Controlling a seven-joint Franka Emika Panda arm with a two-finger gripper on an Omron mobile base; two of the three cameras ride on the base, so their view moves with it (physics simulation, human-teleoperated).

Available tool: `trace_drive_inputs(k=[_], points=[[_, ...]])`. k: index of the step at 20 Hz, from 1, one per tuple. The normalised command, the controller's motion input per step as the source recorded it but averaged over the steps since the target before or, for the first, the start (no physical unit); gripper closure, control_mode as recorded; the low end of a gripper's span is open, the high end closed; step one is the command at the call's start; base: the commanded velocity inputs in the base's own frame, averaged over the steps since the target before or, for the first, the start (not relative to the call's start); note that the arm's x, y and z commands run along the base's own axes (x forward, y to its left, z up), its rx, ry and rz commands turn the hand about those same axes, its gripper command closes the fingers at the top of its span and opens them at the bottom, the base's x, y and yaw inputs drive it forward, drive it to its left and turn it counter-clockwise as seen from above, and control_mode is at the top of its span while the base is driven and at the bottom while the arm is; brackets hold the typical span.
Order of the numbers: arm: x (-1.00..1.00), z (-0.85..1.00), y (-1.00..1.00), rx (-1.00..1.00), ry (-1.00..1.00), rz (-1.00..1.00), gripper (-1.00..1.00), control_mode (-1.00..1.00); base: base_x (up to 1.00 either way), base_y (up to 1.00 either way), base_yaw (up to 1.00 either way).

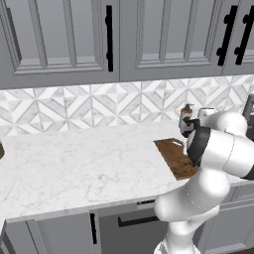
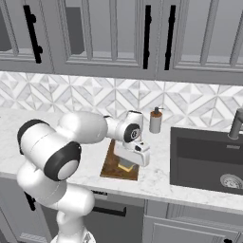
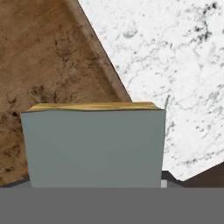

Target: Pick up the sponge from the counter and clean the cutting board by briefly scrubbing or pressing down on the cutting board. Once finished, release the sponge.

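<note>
The white marble counter point(image 1: 74, 163) runs under grey cabinets point(image 1: 64, 39), with a dark sink point(image 2: 204, 161) set into it at the right. The brown cutting board point(image 2: 110, 167) lies flat on the counter between the sink and the arm's base, one corner close to the front edge. A soap bottle point(image 2: 155, 121) stands by the tiled wall behind it. The gripper point(image 2: 127, 165) points down over the board, clenched on the sponge point(image 3: 94, 144), whose yellow base faces the wood; whether it touches the board I cannot tell.
</note>
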Motion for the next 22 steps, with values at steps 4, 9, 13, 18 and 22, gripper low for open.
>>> trace_drive_inputs(k=[4,9,13,18,22], points=[[0.17,-0.37,0.0,-0.03,-0.07,0.1,1.0,-1.0,0.0,0.0,0.0],[0.05,-0.7,0.0,-0.06,0.0,0.3,1.0,-1.0,0.0,0.0,0.0],[0.0,-0.02,-0.01,0.0,0.01,0.34,1.0,-1.0,0.0,0.0,0.0],[0.0,-0.01,-0.09,0.0,0.04,0.31,1.0,-1.0,0.0,0.0,0.0],[0.0,0.16,-0.2,0.01,0.12,0.25,1.0,-1.0,0.0,0.0,0.0]])
